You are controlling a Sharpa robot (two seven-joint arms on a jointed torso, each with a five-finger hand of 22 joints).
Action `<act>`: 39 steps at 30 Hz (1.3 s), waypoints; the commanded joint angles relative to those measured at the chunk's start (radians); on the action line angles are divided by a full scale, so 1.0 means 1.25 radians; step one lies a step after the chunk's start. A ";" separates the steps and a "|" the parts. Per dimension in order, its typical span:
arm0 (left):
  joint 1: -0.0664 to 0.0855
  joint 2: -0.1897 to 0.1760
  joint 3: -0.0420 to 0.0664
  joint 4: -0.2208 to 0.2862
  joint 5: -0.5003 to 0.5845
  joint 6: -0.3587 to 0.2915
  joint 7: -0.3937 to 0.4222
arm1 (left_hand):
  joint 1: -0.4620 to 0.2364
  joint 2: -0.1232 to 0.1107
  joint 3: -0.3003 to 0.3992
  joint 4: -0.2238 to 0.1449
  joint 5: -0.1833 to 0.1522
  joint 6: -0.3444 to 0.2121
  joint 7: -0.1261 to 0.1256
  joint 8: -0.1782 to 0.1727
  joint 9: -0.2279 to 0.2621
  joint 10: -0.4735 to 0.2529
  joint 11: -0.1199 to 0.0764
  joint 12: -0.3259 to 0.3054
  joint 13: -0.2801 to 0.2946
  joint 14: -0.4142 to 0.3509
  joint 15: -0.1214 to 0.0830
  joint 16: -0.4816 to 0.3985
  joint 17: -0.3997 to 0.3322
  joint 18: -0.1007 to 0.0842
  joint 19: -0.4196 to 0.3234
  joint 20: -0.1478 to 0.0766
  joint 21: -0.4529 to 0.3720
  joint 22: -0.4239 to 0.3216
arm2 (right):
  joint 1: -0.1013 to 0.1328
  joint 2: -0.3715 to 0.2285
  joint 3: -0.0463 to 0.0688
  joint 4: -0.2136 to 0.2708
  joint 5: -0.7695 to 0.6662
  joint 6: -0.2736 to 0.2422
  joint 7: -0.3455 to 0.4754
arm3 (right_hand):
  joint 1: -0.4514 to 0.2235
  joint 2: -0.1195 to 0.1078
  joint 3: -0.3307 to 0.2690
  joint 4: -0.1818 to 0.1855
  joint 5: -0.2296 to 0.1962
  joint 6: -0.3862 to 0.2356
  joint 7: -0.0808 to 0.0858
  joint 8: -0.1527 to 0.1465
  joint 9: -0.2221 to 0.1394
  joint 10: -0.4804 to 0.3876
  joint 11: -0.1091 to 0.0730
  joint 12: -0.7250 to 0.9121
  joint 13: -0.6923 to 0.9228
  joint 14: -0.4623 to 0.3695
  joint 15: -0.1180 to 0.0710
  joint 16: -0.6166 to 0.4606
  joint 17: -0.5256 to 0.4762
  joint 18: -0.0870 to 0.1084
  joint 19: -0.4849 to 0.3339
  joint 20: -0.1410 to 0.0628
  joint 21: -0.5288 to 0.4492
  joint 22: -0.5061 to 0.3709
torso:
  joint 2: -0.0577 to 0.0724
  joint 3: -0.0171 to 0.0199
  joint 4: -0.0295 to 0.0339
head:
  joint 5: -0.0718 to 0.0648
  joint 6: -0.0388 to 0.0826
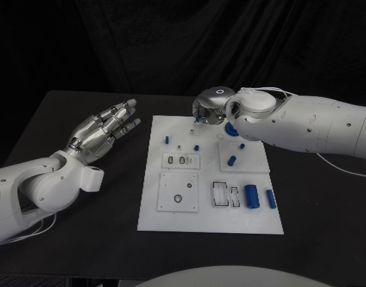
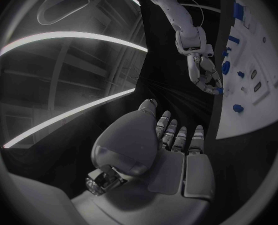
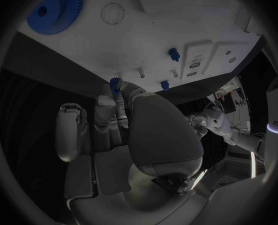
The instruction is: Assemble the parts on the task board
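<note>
Two silver many-fingered hands over the black worktop [image 1: 79,251]: head view, left hand [image 1: 105,133] open, empty, beside the white task board [image 1: 209,224]; right wrist view, right hand [image 3: 123,130] pinching a small blue gear-like part [image 3: 115,84] at the board's far edge.

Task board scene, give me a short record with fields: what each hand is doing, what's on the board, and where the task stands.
left hand: the left hand is raised beside the task board, fingers spread, holding nothing
right hand: the right hand is over the board's far edge, pinching a small blue part at its fingertips
board: blue gear at the far right, thin pins standing near the held part, two blue cylinders lying at the near right
stage: held part not yet seated
</note>
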 commanded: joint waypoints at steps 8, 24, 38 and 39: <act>0.001 0.003 0.001 -0.001 0.003 0.012 0.003 | -0.001 -0.001 0.004 0.000 0.005 -0.001 0.006 0.004 0.001 0.000 0.002 0.004 0.001 -0.002 -0.002 -0.005 -0.001 0.009 -0.003 0.001 0.000 -0.001 | -0.004 0.008 0.001 -0.007 -0.002 0.005 0.008 | -0.001 0.001 0.000 0.004 -0.003 -0.003 -0.002 -0.005 0.001 0.002 0.004 -0.004 0.001 0.006 0.000 0.004 0.001 -0.014 0.007 -0.001 0.005 0.105 | 0.000 0.0006 -0.0003 | -0.006 -0.004; 0.001 0.006 0.001 -0.005 0.003 0.014 0.001 | -0.002 -0.001 0.006 -0.001 0.005 -0.007 0.004 0.002 0.000 -0.003 0.002 0.002 0.001 -0.001 0.000 -0.004 0.000 0.010 -0.003 0.001 0.000 0.000 | -0.017 0.030 0.002 -0.030 -0.002 0.006 0.016 | -0.003 0.000 0.001 0.006 -0.005 -0.009 -0.005 -0.020 0.000 0.001 0.009 -0.018 0.001 0.003 0.003 0.003 0.000 -0.014 0.004 0.000 0.002 0.104 | 0.000 0.0003 0.0009 | -0.010 -0.004; 0.001 0.011 0.001 -0.011 0.003 0.019 -0.004 | -0.002 -0.001 0.007 -0.001 0.005 -0.007 0.004 0.002 0.000 -0.005 0.001 0.001 0.000 -0.001 0.001 -0.004 0.000 0.010 -0.003 0.001 0.000 0.000 | -0.019 0.035 0.003 -0.037 -0.002 0.029 0.004 | -0.016 -0.017 -0.003 0.015 -0.030 -0.051 -0.019 -0.071 -0.015 -0.043 0.026 -0.062 -0.001 -0.011 0.015 -0.010 -0.014 -0.010 -0.010 0.009 -0.011 0.094 | -0.001 0.0000 0.0013 | -0.009 -0.008; 0.001 0.011 0.001 -0.011 0.003 0.019 -0.004 | -0.002 -0.001 0.007 -0.001 0.005 -0.007 0.004 0.002 0.000 -0.005 0.001 0.001 0.000 -0.001 0.001 -0.004 0.000 0.010 -0.003 0.001 0.000 0.000 | -0.019 0.035 0.003 -0.037 -0.002 0.033 0.000 | -0.020 -0.025 -0.006 0.017 -0.043 -0.084 -0.030 -0.097 -0.025 -0.071 0.031 -0.077 -0.001 -0.018 0.020 -0.017 -0.022 -0.008 -0.017 0.013 -0.018 0.088 | -0.001 0.0000 0.0011 | -0.009 -0.008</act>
